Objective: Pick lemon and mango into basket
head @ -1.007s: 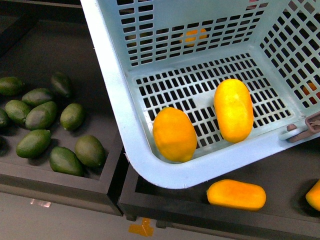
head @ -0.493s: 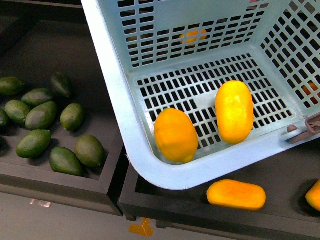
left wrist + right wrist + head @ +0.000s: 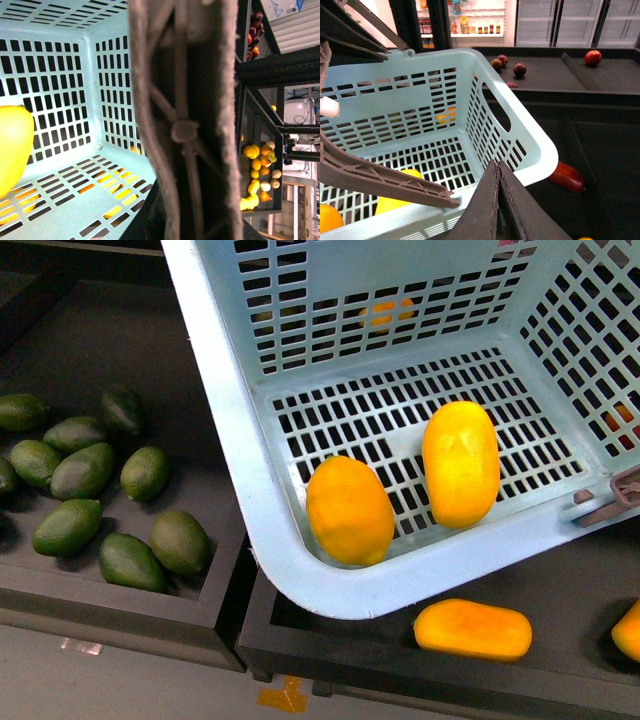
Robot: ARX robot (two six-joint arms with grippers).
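Observation:
The light teal basket (image 3: 250, 490) fills the front view, lifted and tilted above the black bins. Two fruits lie on its slotted floor. The bright yellow lemon (image 3: 461, 463) is toward the right. The deeper orange mango (image 3: 348, 510) lies beside it at the near corner. The lemon also shows in the left wrist view (image 3: 12, 145) and the right wrist view (image 3: 395, 202), where the mango (image 3: 327, 220) sits at the edge. My left gripper (image 3: 185, 210) is at the basket, its brownish finger close up in the left wrist view. My right gripper (image 3: 496, 170) is shut and empty, just outside the basket's rim (image 3: 540, 150).
Several dark green oval fruits (image 3: 85, 470) lie in a black tray at the left. Orange oval fruits (image 3: 472, 628) lie in the black bin under the basket. Red apples (image 3: 592, 57) and a reddish fruit (image 3: 566, 176) lie on dark shelves beyond the basket.
The lemon has rolled slightly to the left and away on the basket floor. The basket has shifted only a little. The mango has stayed in its corner.

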